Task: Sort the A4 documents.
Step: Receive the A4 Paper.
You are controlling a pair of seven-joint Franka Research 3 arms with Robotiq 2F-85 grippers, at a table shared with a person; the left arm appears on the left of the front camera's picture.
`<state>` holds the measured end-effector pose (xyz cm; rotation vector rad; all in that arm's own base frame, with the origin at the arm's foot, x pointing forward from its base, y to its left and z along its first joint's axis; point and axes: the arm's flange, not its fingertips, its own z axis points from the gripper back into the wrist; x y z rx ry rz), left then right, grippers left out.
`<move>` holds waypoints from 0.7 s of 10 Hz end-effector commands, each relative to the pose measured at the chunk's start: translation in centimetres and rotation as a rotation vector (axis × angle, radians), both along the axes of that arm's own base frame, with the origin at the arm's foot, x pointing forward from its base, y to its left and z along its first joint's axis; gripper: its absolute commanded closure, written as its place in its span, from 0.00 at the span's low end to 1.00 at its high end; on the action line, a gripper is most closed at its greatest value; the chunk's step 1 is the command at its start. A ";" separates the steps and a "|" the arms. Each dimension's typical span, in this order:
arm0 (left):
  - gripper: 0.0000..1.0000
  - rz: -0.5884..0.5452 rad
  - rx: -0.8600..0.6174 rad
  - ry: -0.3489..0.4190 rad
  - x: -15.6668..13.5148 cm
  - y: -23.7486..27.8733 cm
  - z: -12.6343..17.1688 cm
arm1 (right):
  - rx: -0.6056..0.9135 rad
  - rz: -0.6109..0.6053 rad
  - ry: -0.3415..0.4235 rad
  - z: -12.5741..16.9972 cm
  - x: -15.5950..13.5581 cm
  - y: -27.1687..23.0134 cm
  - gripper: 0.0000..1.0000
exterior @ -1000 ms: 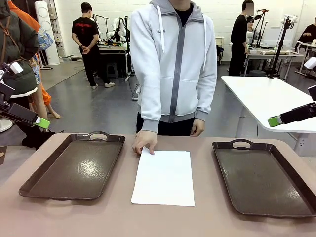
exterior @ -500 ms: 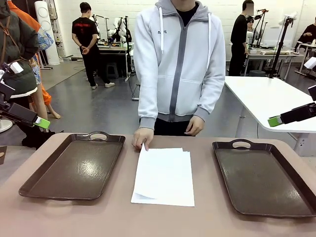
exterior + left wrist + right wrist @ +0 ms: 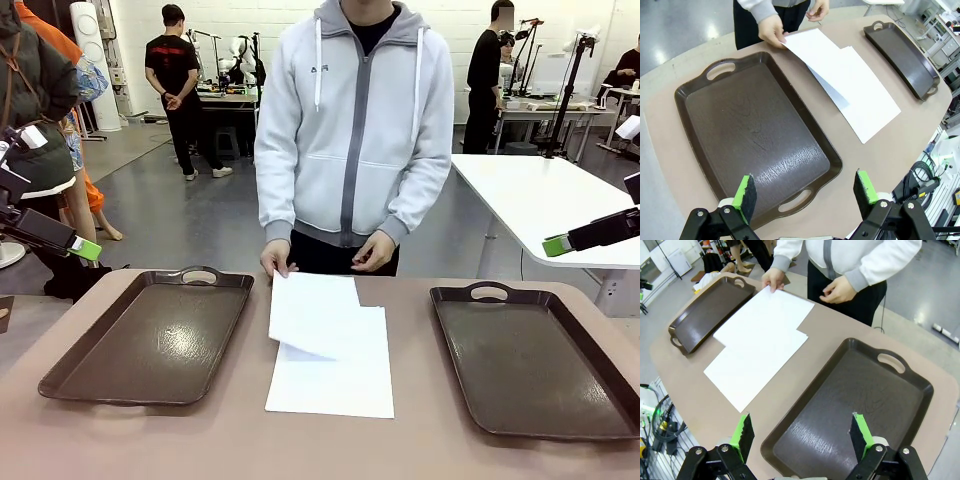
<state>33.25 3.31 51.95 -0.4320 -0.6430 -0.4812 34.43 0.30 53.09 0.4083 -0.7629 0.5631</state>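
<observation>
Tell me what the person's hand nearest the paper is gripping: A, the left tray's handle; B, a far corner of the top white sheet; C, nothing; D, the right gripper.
B: the hand grips the top sheet at its far corner, raised and skewed over the lower sheet.

Table [image 3: 420, 450], 2 dark trays [image 3: 150, 345], A4 documents [image 3: 335, 380]

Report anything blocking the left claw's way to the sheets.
Nothing visible stands in the way. The left claw hovers open over the tray, and the sheets lie beside it. A person's hand holds the top sheet by its far corner.
</observation>
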 end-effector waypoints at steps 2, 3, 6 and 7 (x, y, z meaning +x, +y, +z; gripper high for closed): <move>0.00 -0.002 -0.010 -0.003 0.1 0.0 0.0 | 0.009 0.005 0.005 -0.2 0.1 0.0 0.00; 0.00 -0.002 -0.010 -0.003 0.1 0.0 0.0 | 0.009 0.005 0.005 -0.2 0.1 0.0 0.00; 0.00 -0.002 -0.010 -0.003 0.1 0.0 0.0 | 0.009 0.005 0.005 -0.2 0.1 0.0 0.00; 0.00 -0.002 -0.010 -0.003 0.1 0.0 0.0 | 0.009 0.005 0.005 -0.2 0.1 0.0 0.00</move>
